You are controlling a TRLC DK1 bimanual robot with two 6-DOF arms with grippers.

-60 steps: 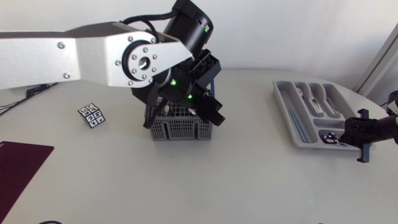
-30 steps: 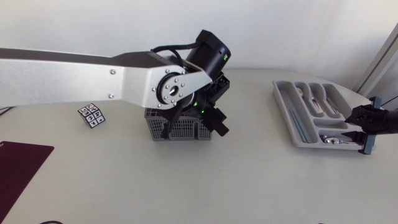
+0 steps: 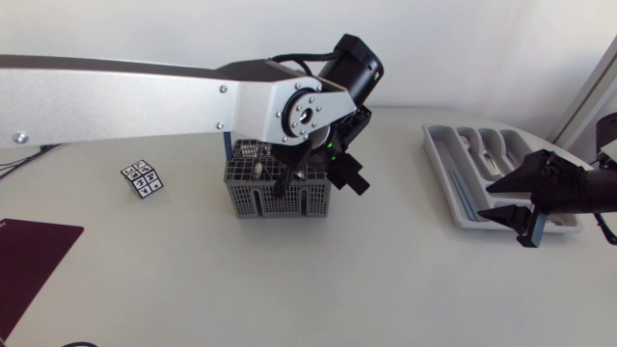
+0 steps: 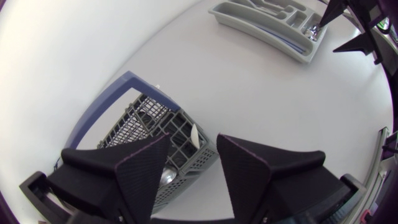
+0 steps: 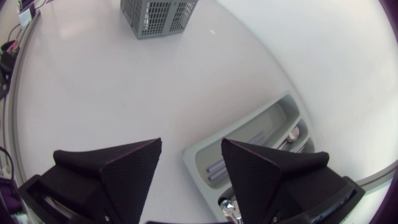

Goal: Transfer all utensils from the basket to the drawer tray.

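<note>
L pincer (image 3: 316,179) hangs over right half of grey basket (image 3: 253,200), mid-surface. Fingers spread, nothing betw. them. Basket upright w/ utensils (image 3: 258,170) inside; wrist view shows a spoon bowl (image 4: 165,177) by the L finger. R pincer (image 3: 490,204) at far right, over near end of drawer tray (image 3: 439,164); also spread, empty. Tray has cutlery (image 3: 489,158) in its slots, incl. a spoon (image 5: 230,208) at near end. Patterned card (image 3: 143,179) left of basket; dark-red mat (image 3: 29,255) at near-left edge.

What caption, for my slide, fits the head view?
Left tool open above the basket, right tool open above the drawer tray.
</note>
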